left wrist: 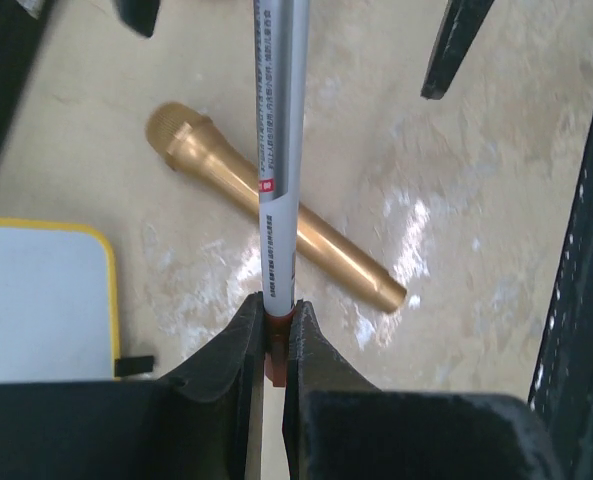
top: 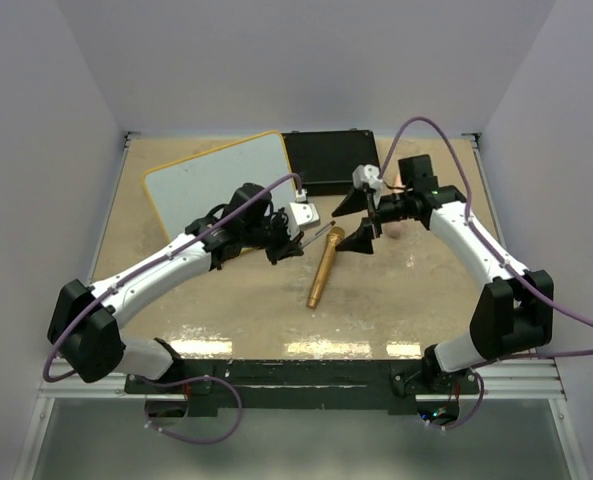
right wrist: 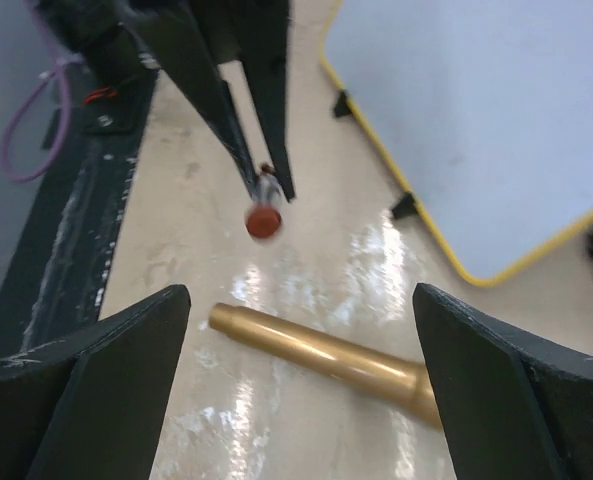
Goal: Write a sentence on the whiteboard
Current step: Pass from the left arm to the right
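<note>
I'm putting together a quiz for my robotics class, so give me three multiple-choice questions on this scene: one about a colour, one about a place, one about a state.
1. What colour is the whiteboard frame? A yellow, B green, C red.
2. Where does the gold microphone lie? A on the whiteboard, B on the table, C on the floor.
3. The left gripper is: A open and empty, B shut on the pen, C shut on the microphone.
Answers: A, a yellow edge rims the board; B, it rests on bare tabletop; B, its fingers pinch the silver pen.
</note>
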Controlling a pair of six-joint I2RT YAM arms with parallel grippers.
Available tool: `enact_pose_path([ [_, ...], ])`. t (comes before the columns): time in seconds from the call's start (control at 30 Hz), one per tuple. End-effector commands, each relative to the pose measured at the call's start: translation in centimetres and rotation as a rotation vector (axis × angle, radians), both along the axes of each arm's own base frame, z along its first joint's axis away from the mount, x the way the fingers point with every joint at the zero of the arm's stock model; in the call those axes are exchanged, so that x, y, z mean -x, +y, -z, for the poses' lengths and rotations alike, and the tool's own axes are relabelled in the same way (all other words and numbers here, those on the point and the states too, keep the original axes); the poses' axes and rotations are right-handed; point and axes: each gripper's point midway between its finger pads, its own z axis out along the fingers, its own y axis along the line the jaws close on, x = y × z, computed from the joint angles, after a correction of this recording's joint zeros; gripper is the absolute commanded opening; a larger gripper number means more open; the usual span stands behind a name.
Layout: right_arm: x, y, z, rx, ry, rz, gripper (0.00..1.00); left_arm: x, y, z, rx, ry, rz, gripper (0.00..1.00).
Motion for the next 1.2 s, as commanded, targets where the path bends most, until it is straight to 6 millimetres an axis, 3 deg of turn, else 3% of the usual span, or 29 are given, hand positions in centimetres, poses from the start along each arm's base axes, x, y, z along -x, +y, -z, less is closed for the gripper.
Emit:
enact_pose_path([
  [0.0, 3.3, 2.0, 0.1, -0.02, -0.068, -0.164, 0.97, 3.1, 1.1, 1.6, -0.038, -0.02, 0.151, 0.0],
  [0.23, 6.1, 5.4, 2.0, 0.017, -0.037, -0.287, 0.9, 4.4, 0.9, 3.3, -0.056, 0.034, 0.195, 0.0],
  [0.53, 6.0, 7.0, 4.0, 0.084, 0.006, -0.286, 0.51, 4.4, 0.9, 3.9, -0.057, 0.057, 0.175, 0.0],
  [0.8, 6.2, 7.5, 3.9, 0.085, 0.011, -0.292, 0.3, 4.2, 0.8, 4.1, -0.054, 0.072, 0.166, 0.0],
  [0.9, 6.2, 7.6, 4.1, 0.096, 0.014, -0.29, 0.13, 4.2, 0.7, 4.0, -0.051, 0.076, 0.166, 0.0],
  [0.93, 6.3, 7.7, 4.1, 0.096, 0.016, -0.293, 0.0, 4.3, 0.8, 4.0, -0.05, 0.076, 0.165, 0.0],
  [1.1, 5.9, 7.6, 3.7, 0.119, 0.023, -0.271, 0.0, 3.8, 0.9, 2.8, -0.014, 0.045, 0.136, 0.0],
  [1.17, 5.5, 7.5, 3.2, 0.121, 0.023, -0.257, 0.0, 3.4, 1.2, 1.7, 0.017, 0.011, 0.097, 0.05],
])
